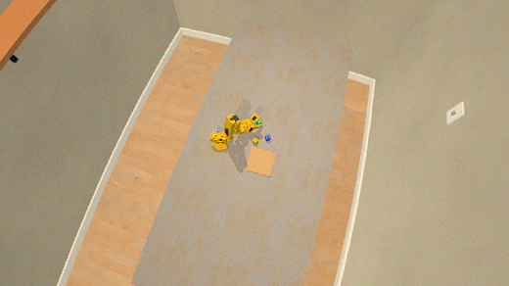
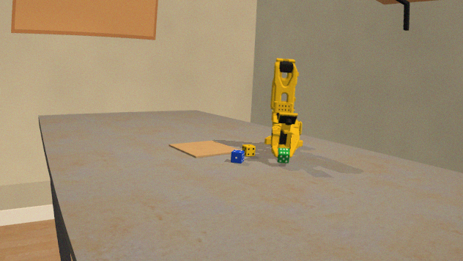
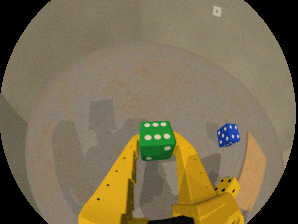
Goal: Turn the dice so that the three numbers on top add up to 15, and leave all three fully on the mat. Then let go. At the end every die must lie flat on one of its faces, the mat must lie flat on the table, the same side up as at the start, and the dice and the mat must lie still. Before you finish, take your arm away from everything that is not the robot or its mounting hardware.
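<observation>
My gripper [image 3: 157,152] is shut on the green die [image 3: 157,140], which sits between the yellow fingertips. In the exterior view the green die [image 2: 283,155] is at or just above the table surface, below the arm [image 2: 284,110]. The blue die [image 2: 237,156] and the yellow die [image 2: 249,149] lie on the bare table, close together, just off the near corner of the tan mat [image 2: 201,148]. The mat lies flat with no die on it. In the wrist view the blue die [image 3: 228,135] and the yellow die [image 3: 226,185] are to the right of my fingers.
The arm's base [image 1: 220,141] stands left of the mat [image 1: 260,161] in the top view. The table edge [image 2: 51,176] runs along the left in the exterior view. An orange wall shelf [image 1: 24,3] hangs far off.
</observation>
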You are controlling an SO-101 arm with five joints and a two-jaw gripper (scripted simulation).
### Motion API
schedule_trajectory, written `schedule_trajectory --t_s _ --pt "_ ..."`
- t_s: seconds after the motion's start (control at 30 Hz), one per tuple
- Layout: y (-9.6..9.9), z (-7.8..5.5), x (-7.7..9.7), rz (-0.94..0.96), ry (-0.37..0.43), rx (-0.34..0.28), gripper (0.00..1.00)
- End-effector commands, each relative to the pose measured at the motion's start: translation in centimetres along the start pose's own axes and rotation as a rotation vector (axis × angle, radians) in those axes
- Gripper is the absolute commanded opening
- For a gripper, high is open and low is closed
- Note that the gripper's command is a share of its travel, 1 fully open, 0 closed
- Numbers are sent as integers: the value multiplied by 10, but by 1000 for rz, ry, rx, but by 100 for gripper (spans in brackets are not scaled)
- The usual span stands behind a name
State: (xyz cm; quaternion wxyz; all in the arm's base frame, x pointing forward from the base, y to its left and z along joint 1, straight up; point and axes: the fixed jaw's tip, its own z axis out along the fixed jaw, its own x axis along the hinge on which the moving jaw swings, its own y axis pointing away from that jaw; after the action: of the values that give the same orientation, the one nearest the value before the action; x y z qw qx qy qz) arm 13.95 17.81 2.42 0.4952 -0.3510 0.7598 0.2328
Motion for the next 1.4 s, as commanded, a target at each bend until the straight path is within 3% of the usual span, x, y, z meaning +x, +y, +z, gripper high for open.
schedule_trajectory --t_s 0.0,0.4,0.7,1.07,1.37 --pt "2 3 -8 7 -52 -8 0" --pt "2 4 -6 7 -52 -8 1" --pt "2 4 -6 7 -52 -8 13" --pt "2 4 -6 7 -52 -8 15" --pt "2 4 -6 7 -52 -8 23"
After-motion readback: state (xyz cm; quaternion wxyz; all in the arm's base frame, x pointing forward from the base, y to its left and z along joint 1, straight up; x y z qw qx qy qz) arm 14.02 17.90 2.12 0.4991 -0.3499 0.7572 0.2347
